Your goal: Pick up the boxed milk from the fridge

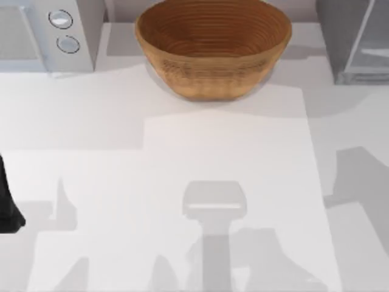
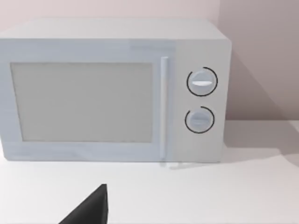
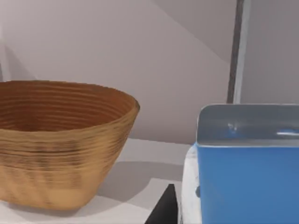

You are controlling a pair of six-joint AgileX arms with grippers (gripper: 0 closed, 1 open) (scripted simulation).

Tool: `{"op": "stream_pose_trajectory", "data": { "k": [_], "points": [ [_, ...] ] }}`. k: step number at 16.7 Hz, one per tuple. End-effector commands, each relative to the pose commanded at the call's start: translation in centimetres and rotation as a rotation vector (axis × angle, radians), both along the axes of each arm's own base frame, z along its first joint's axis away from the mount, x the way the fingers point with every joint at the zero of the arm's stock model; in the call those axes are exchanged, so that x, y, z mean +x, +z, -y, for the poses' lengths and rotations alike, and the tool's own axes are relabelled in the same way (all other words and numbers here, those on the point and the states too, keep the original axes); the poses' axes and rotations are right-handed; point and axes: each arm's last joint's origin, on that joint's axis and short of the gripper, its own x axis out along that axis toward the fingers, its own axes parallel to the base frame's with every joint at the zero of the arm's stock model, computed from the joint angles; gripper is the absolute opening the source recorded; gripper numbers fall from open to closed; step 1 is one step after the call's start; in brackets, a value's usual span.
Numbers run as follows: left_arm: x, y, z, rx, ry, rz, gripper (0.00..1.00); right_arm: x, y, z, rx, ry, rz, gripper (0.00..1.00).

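Note:
The boxed milk (image 3: 243,182), a blue carton with white parts, stands very close in the right wrist view. My right gripper (image 3: 233,212) is shut on it, one dark finger (image 3: 163,210) lying against its white side; the other finger is hidden. Right behind the carton rises the fridge (image 3: 271,51), which in the top view is the dark grey cabinet (image 1: 355,42) with a pale door panel at the back right. My left arm (image 1: 7,207) is parked at the table's left edge, and one dark finger (image 2: 91,210) of it points toward the microwave.
A large woven bowl (image 1: 213,45) sits at the back middle of the table, beside the carton in the right wrist view (image 3: 60,144). A light grey microwave (image 1: 48,33) with two round knobs stands at the back left (image 2: 112,93).

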Motion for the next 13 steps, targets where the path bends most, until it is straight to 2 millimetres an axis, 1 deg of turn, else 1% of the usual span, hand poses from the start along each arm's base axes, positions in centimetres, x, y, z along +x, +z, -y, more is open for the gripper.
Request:
{"op": "stream_pose_trajectory", "data": {
  "k": [7,13],
  "points": [
    [0.0,0.0,0.0,0.0,0.0,0.0,1.0,3.5,0.9,-3.4,0.005,0.105,0.008,0.0],
    [0.0,0.0,0.0,0.0,0.0,0.0,1.0,6.3,-0.2,-7.3,0.002,0.204,0.0,0.0]
  ]
}}
